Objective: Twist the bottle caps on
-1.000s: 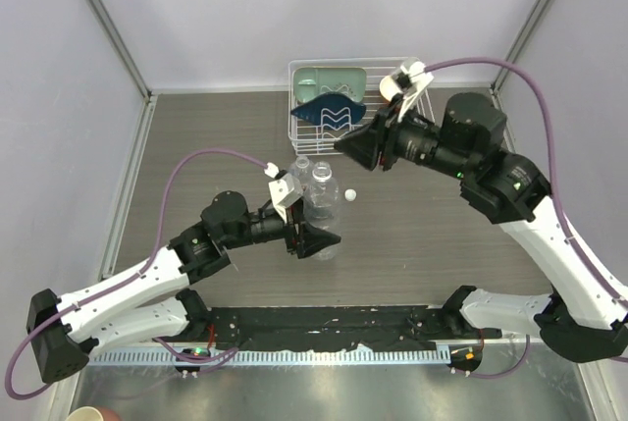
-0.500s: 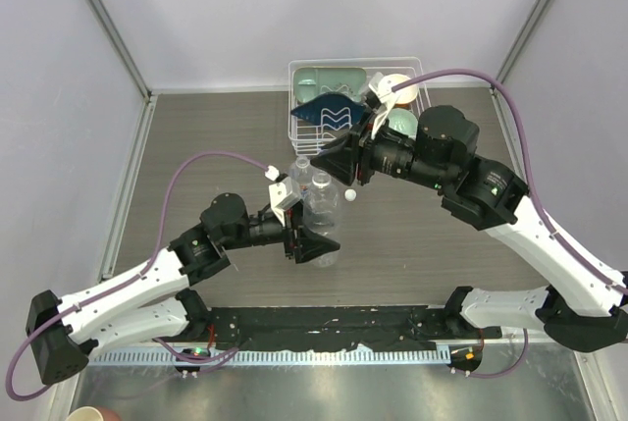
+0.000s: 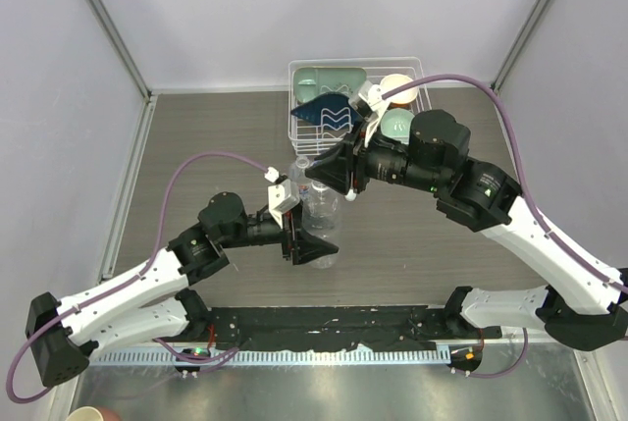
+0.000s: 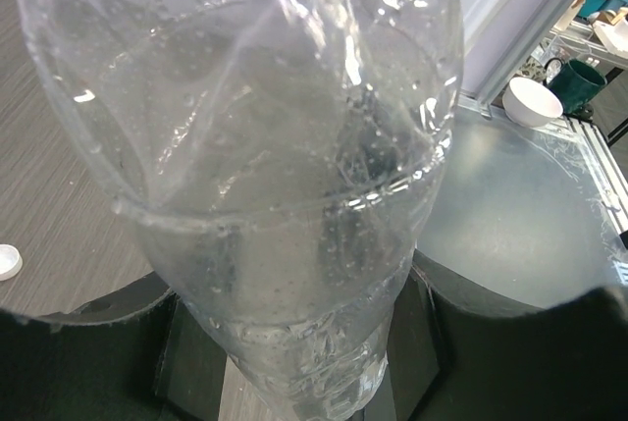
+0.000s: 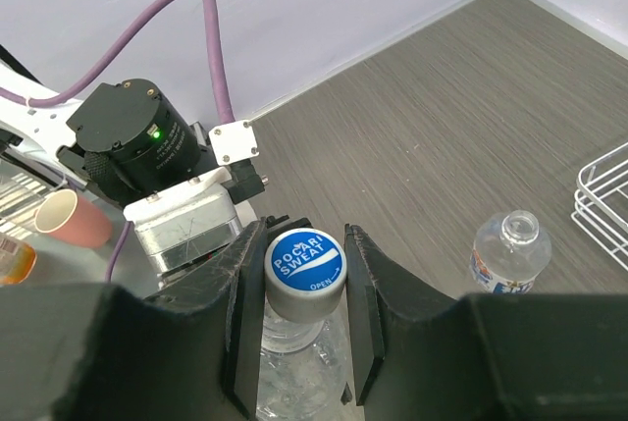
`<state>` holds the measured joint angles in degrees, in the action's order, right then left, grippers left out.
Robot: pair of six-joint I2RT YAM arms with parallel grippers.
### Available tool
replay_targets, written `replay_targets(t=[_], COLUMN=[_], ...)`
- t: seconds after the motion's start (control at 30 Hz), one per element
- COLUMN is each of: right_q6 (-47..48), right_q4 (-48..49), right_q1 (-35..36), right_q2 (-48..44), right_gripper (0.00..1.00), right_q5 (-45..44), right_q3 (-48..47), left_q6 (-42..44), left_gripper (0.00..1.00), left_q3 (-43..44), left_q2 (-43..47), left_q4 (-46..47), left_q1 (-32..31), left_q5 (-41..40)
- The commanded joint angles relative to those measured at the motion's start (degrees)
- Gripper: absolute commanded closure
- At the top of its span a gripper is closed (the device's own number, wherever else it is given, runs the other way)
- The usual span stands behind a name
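Note:
My left gripper point(image 3: 312, 242) is shut on the lower body of the unlabelled clear bottle point(image 3: 322, 209), which stands upright and fills the left wrist view point(image 4: 285, 146). My right gripper point(image 3: 332, 174) is over its top. In the right wrist view the right gripper point(image 5: 305, 244) has both pads against a bottle cap point(image 5: 306, 262) with a blue printed top, seated on that bottle's neck. The labelled bottle point(image 5: 508, 249) stands open-necked just beyond; it also shows in the top view point(image 3: 300, 168). A loose white cap point(image 4: 8, 262) lies on the table.
A white wire rack point(image 3: 294, 97) at the back holds green dishes, a blue plate and bowls; its corner shows in the right wrist view point(image 5: 603, 195). A pink cup point(image 5: 69, 220), a white bowl point(image 4: 530, 102) and a green mug point(image 4: 579, 78) stand off the table.
My right gripper has come down and left from near the rack onto the top of the held bottle, now just beside the loose cap in the top view. The left arm has barely moved.

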<state>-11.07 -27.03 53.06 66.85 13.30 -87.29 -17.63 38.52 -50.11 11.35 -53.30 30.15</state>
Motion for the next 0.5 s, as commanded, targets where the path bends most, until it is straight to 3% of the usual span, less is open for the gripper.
replay_targets(t=[0.0,0.47], right_q6=[-0.9,-2.9], right_q4=[2.4,3.4], right_q1=[1.1,1.3], right_q2=[-0.9,-3.0], right_gripper=[0.98,0.96], right_q5=[2.4,5.6], right_q3=[0.2,2.7], left_q6=[0.5,-1.3], left_gripper=[0.96,0.99], left_q3=[0.9,0.1], left_q2=[1.1,2.1], left_q4=[3.3,3.6], left_q1=[0.8,2.5], left_q5=[1.2,0.0])
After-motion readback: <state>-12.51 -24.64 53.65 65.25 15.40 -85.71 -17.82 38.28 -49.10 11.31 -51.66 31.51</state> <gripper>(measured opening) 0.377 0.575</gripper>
